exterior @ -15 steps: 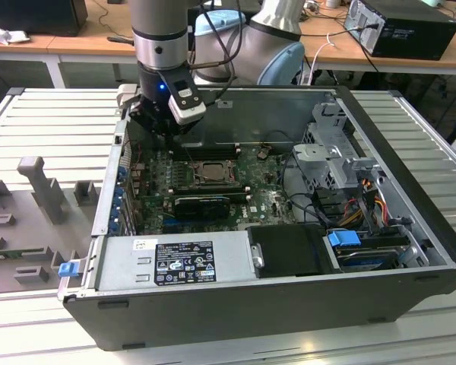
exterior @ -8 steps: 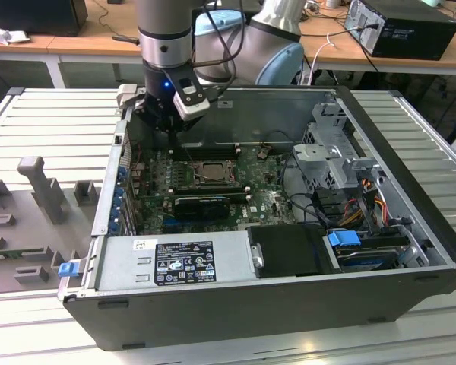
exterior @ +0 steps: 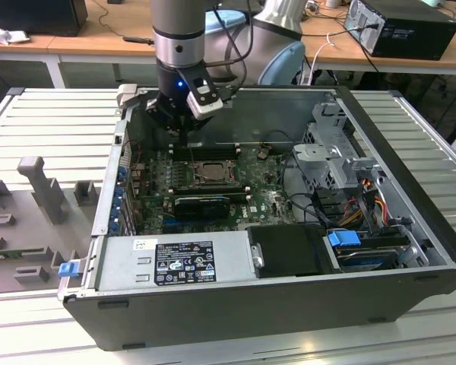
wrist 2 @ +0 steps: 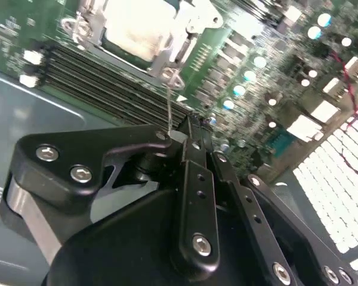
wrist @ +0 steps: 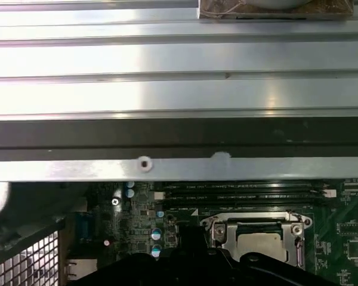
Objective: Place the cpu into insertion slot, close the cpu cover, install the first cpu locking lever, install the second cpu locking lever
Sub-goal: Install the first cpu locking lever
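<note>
The silvery cpu (wrist 2: 134, 33) lies in the insertion slot (exterior: 206, 172) on the green motherboard, and the bright-metal cpu cover (wrist 2: 173, 50) is folded down around it. In the first wrist view the cpu (wrist: 259, 245) shows through the window of the cover (wrist: 227, 229). A thin wire locking lever (wrist 2: 169, 101) stands up from one corner of the socket, and its end touches the side of my fingertips. My gripper (wrist 2: 180, 136) is shut and hovers at the slot's far-left corner (exterior: 181, 138) in the exterior view.
Black memory slots (wrist 2: 95, 77) run beside the socket. A black card (exterior: 201, 204) lies just in front of it, with the power supply (exterior: 175, 262) nearer still. A drive cage (exterior: 334, 160) and cables fill the exterior view's right. The case wall (wrist: 167, 170) rises close behind the gripper.
</note>
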Controlling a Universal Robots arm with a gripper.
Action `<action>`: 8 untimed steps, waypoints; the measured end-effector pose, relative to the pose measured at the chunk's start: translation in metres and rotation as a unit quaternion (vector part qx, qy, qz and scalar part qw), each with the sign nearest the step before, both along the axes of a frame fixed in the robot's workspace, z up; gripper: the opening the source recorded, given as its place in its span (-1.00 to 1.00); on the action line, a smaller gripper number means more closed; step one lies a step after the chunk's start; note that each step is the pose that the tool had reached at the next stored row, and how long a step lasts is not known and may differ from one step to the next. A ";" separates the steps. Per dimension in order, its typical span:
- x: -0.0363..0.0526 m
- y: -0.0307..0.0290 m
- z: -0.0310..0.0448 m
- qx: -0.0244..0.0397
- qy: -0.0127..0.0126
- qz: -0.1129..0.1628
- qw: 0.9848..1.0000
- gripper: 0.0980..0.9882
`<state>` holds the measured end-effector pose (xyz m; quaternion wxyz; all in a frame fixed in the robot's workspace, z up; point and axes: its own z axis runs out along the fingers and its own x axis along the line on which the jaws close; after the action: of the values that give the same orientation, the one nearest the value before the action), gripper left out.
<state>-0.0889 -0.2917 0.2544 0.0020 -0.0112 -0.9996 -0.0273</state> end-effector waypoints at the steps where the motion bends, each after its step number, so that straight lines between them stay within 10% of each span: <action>1: 0.0031 0.0000 -0.0001 0.000 0.000 0.000 1.000 -0.98; 8: 0.0395 0.0000 -0.0072 0.000 0.001 0.000 1.000 -0.98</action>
<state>-0.0494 -0.2917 0.2472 0.0031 -0.0111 -0.9996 -0.0273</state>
